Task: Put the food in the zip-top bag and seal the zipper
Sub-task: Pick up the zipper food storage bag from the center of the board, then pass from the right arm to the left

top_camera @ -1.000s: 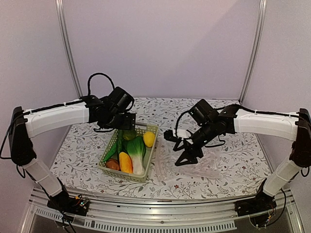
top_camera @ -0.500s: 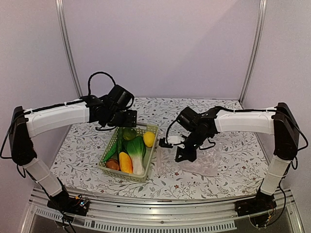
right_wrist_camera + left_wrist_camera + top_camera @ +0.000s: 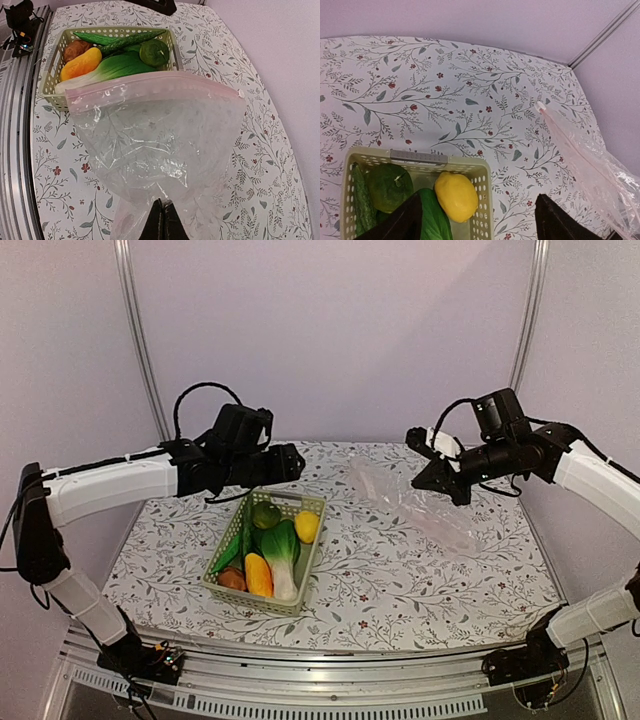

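The clear zip-top bag (image 3: 420, 508) hangs off the table, slanting from my right gripper (image 3: 452, 490) toward the back middle. In the right wrist view my right gripper (image 3: 164, 212) is shut on the bag (image 3: 155, 135) near its bottom, and the pinkish zipper (image 3: 150, 82) runs along the far edge. The food lies in the pale green basket (image 3: 312, 502): lemon (image 3: 307, 526), bok choy (image 3: 281, 555), orange-yellow piece (image 3: 258, 575), lime (image 3: 265, 515), reddish-brown one (image 3: 231, 579). My left gripper (image 3: 288, 462) hovers open above the basket's far end, over the lemon (image 3: 456, 196).
The basket (image 3: 417, 157) stands left of centre on the flowered tablecloth. Purple walls and metal posts close the back and sides. A metal rail runs along the near table edge (image 3: 320, 680).
My right gripper has shut on the bag and carried it up from the table toward the back right. My left gripper rose and swung slightly right over the basket's far end.
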{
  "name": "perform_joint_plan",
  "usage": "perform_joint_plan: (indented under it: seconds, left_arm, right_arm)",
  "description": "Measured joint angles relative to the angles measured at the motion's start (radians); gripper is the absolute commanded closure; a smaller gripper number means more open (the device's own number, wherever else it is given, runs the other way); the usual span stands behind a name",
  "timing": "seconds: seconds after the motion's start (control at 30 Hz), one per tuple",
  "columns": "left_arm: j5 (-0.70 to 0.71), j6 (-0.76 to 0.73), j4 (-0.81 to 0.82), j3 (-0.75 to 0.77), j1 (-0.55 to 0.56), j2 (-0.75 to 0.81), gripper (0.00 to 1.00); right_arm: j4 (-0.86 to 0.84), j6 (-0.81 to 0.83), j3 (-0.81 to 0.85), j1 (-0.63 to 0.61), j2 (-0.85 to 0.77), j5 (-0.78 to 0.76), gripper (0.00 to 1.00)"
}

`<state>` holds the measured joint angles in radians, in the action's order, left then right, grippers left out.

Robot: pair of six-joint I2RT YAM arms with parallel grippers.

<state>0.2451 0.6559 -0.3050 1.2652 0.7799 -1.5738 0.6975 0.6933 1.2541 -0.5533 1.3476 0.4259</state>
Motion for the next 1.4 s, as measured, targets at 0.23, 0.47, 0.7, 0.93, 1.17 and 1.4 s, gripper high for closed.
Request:
perform_joint_plan:
  seconds: [0.23, 0.47, 0.7, 0.93, 1.17, 1.4]
  left_arm:
    - [-0.153, 0.125, 0.171, -0.027, 0.003, -0.014, 0.29]
    - [-0.329, 0.269, 0.309, -0.027, 0.003, -0.109, 0.35]
    - [-0.438, 0.354, 0.391, -0.027, 0.003, -0.152, 0.42]
    - [-0.529, 0.417, 0.448, -0.018, 0.003, -0.219, 0.63]
    - [-0.606, 0.479, 0.505, 0.004, -0.006, -0.292, 1.00]
    - [-0.507, 0.353, 0.445, 0.196, -0.023, -0.297, 1.00]
  right_arm:
    - [-0.049, 0.006, -0.015, 0.016, -0.069, 0.085, 1.00]
    - [-0.063, -0.002, -0.019, 0.019, -0.067, 0.112, 1.00]
    - [-0.084, -0.014, -0.019, 0.019, -0.061, 0.127, 1.00]
    - [-0.108, -0.025, -0.019, 0.019, -0.050, 0.136, 1.00]
    - [-0.127, -0.035, -0.024, 0.019, -0.023, 0.154, 0.61]
    - [-0.128, -0.151, 0.040, 0.028, 0.052, 0.137, 0.37]
